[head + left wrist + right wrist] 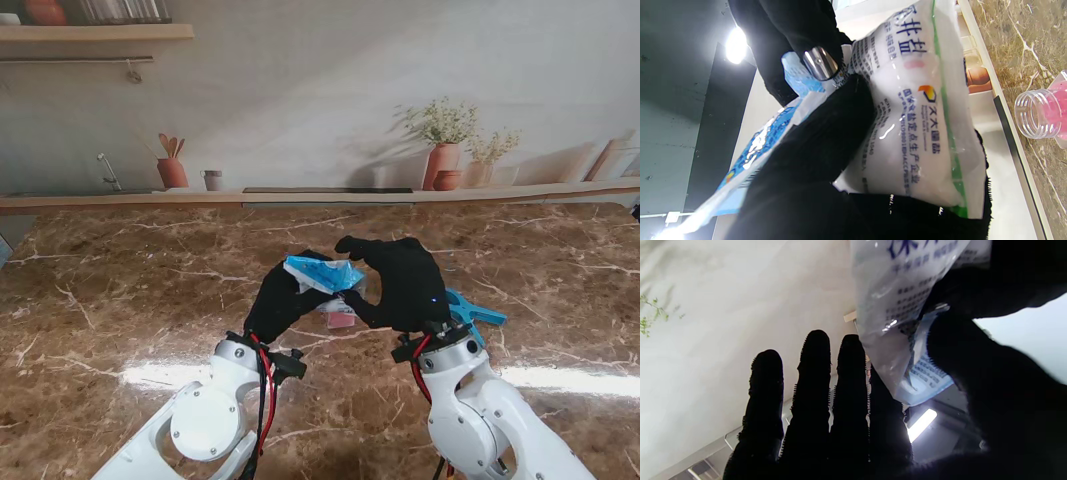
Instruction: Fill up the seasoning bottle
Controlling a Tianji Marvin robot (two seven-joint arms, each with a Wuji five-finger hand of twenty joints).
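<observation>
L hand [285, 300] clamped on salt bag [322, 272], lifted over table. R hand [400, 280] touches bag's top edge w/ thumb; other fingers straight. Seasoning bottle [1038, 113] lies uncapped, nearly hidden under hands. Recommended: open corner only, aim at bottle mouth. Marble table [120, 290]; blue clip [475, 313] beside R wrist; shelf w/ pots behind.

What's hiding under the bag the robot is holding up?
Under the salt bag, a clear bottle with something pink shows on the table. The left hand and right hand cover the rest.
</observation>
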